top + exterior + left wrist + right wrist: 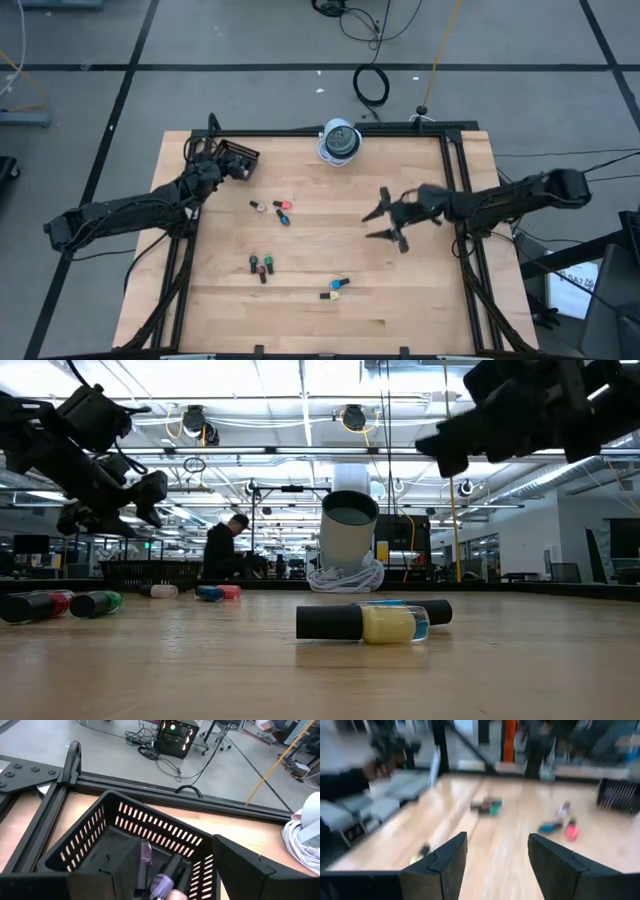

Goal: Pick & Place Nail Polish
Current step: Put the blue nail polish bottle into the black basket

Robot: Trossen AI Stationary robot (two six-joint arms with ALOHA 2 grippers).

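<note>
Several small nail polish bottles lie on their sides on the wooden table: a red one (283, 205) and a blue one (285, 217) left of the middle, a group of two greenish ones with a red one between them, and a blue one (340, 284) beside a yellow one (330, 295) near the front. My left gripper (167, 855) stands open over the black slotted basket (125, 820) at the far left. A purple bottle (161, 884) lies inside the basket, between the fingers and apart from them. My right gripper (385, 222) hovers open above the table's right half, clear of every bottle.
A white cylinder wrapped in cable (340, 142) stands at the far edge. A black frame rail (455, 190) runs along the table's right side. Bare wood lies between the bottle groups and my right gripper. A person (225, 550) stands in the room beyond.
</note>
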